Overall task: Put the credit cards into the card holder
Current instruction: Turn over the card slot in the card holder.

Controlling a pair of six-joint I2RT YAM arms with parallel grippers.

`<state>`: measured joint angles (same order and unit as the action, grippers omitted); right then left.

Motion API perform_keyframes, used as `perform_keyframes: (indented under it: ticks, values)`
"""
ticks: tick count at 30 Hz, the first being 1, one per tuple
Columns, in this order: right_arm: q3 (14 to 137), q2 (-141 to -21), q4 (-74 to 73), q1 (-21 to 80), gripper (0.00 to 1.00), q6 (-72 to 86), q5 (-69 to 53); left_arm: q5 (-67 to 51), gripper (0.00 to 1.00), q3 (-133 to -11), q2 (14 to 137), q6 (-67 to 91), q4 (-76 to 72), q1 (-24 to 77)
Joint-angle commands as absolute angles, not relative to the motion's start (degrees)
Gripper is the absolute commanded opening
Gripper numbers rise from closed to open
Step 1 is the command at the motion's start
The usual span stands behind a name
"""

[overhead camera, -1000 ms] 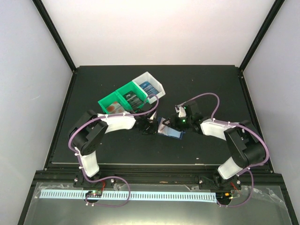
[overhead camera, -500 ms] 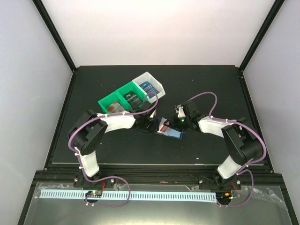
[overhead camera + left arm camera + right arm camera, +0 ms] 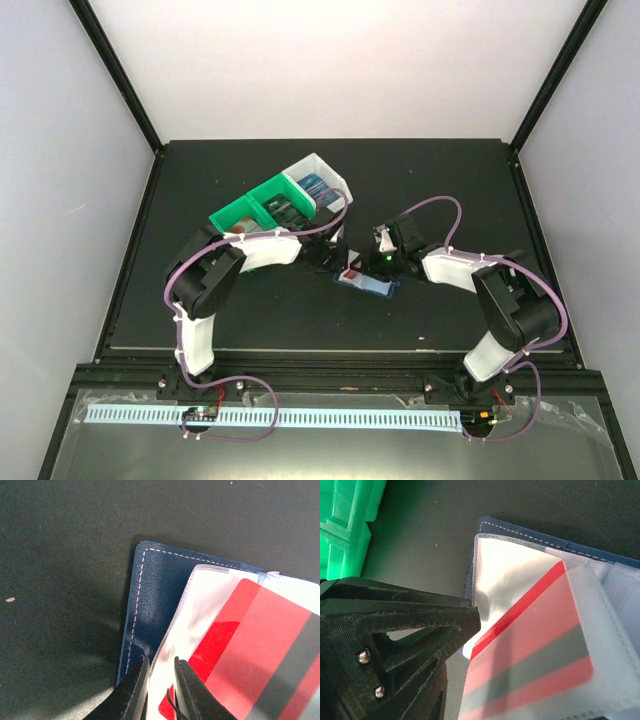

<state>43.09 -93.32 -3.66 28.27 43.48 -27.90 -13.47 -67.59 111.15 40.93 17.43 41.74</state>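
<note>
The card holder (image 3: 376, 286) lies open on the black table, dark blue (image 3: 150, 595) with a clear sleeve (image 3: 205, 595). A red credit card (image 3: 260, 645) with a dark stripe sits in that sleeve (image 3: 545, 645). My left gripper (image 3: 160, 685) is at the holder's left edge (image 3: 338, 264). Its jaws stand a narrow gap apart over the sleeve's edge. My right gripper (image 3: 381, 261) hovers over the holder's far side. One of the left gripper's fingers has its tip against the sleeve's edge. More credit cards (image 3: 318, 186) lie in the bin.
A green-and-white three-compartment bin (image 3: 262, 196) stands just behind the left gripper, its green corner (image 3: 345, 520) close to that gripper. Black frame posts and pale walls enclose the table on three sides.
The left arm has swung towards the back and right, and its jaws have parted slightly. The right gripper has barely moved. The red card now shows more plainly.
</note>
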Motion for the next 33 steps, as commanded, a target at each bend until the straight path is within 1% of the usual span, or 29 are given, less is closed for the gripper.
perform_keyframes:
  ticks: [1,4,8,13,16,21,25,30,33]
  values:
    - [44.71,-93.5,-4.78,28.57,0.42,42.04,-26.93,-11.44,0.14,-70.4,113.13,38.68,21.8,42.89]
    - [45.05,-93.21,-5.62,28.65,0.42,41.69,-26.89,-13.13,0.12,-71.24,113.94,37.17,22.89,43.62]
    - [45.05,-92.63,-6.2,28.65,0.43,41.62,-26.1,-17.05,0.13,-71.21,114.44,35.59,23.11,43.94]
    - [45.35,-91.77,-9.08,28.65,0.43,41.22,-21.44,-19.2,0.16,-70.8,115.04,33.02,23.58,43.97]
    - [46.72,-92.41,-13.44,28.86,0.42,39.15,-17.71,-19.39,0.14,-71.01,116.33,32.87,24.16,43.95]
    - [48.33,-92.93,-19.27,29.62,0.37,36.38,-11.89,-19.8,0.12,-70.55,116.63,33.89,23.51,43.95]
    - [50.01,-93.92,-21.44,30.5,0.31,34.94,-9.72,-19.2,0.11,-70.84,116.97,34.26,24.05,43.95]
    - [51.83,-93.86,-25.09,31.02,0.17,33.71,-5.4,-16.5,0.1,-70.46,116.99,34.87,25.49,43.95]
    - [52.18,-93.25,-27.14,31.02,0.13,32.71,-3.1,-15.58,0.1,-70.06,117.1,35.14,25.64,43.95]
